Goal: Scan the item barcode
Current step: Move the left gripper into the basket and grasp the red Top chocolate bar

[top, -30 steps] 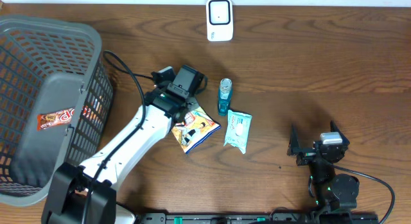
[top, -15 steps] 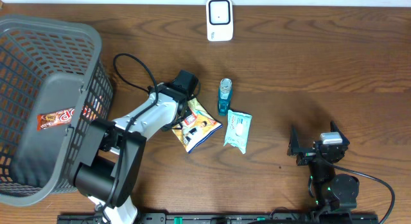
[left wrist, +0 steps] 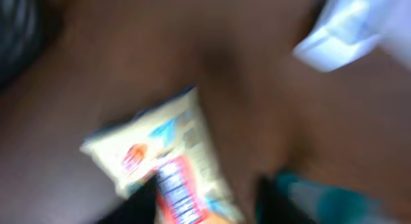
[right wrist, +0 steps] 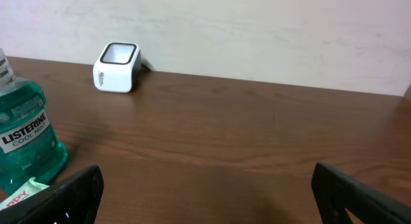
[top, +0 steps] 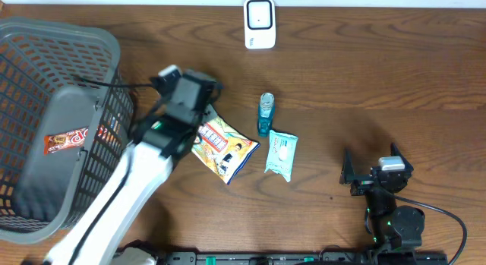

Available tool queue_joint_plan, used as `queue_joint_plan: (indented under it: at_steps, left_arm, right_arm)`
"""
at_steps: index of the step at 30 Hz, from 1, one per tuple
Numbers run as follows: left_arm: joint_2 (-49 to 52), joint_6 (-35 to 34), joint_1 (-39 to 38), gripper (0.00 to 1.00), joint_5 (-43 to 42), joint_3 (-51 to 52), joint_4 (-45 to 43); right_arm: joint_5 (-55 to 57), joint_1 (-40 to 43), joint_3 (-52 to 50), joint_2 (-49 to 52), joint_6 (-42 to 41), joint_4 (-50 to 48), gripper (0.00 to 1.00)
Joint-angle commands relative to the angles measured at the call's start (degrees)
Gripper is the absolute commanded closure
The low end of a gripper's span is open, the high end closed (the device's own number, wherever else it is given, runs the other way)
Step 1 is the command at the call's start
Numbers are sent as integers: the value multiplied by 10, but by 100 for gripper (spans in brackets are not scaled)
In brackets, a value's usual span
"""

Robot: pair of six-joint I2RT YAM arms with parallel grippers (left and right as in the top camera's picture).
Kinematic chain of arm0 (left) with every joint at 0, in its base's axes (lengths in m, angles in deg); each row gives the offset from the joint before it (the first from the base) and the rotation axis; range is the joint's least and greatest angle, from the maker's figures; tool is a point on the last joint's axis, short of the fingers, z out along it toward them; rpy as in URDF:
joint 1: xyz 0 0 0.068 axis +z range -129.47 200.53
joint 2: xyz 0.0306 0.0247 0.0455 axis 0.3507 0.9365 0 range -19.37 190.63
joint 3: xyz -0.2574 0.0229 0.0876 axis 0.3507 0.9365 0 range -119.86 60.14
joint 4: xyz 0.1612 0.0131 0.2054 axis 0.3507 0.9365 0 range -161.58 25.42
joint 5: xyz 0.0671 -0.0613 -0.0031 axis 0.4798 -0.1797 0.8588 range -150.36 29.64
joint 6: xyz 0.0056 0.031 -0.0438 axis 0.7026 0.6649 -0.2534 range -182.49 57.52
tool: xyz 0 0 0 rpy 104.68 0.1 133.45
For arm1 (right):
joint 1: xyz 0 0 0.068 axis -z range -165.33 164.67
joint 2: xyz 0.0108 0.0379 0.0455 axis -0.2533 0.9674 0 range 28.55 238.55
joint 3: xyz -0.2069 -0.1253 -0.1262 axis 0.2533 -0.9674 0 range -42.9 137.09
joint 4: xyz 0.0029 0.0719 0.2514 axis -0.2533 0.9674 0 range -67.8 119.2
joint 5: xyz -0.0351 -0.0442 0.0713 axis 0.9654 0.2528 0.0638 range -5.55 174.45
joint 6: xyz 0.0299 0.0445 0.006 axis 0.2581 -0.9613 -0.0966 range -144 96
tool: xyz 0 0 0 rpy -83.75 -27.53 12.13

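Starting at the left edge, basket (top: 99,33): it stands on the table with a candy bar (top: 68,140) inside; this step does not need it.
Left gripper (top: 199,113): it hangs over the far-left corner of the snack bag (top: 224,147). Its own camera is blurred, but the jaws are half open; I cannot tell if they touch the bag.
Snack bag: it lies flat near the middle of the table, just left of the wipes pack (top: 281,153); probably the item to scan.
Grip: better to take one edge only, so no finger covers the barcode. The thin foil will likely flop and crinkle.
Scanner (top: 260,22): at the far edge, well apart from the bag. The barcode side should come flat before its window.
Bottle (top: 265,113): upright, near the bag; lift clear so it does not tip.
Right gripper (top: 370,165): near the right corner of the front edge, jaws wide apart, empty.
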State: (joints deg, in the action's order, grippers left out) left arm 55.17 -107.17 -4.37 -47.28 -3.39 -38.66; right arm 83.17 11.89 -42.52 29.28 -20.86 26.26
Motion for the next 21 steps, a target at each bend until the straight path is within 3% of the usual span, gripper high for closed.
queue_joint_plan:
  at_steps: [1,4,8,12,17,21]
  left_arm:
    - [-75,101,6,8,60,-25,-6]
    - [-112,141,46,5,93,-85,5]
    - [-105,139,152,4,93,-189,57]
    - [-83,98,265,4,92,-256,113]
    - [-53,28,383,4,78,-263,162]
    - [0,-8,478,4,14,-263,198]
  right_arm:
    - [3,5,-1,-1,-7,2,1]
    - [3,5,-1,-1,-7,2,1]
    - [3,5,-1,-1,-7,2,1]
    - [3,5,-1,-1,-7,2,1]
    - [3,5,-1,-1,-7,2,1]
    - [3,5,-1,-1,-7,2,1]
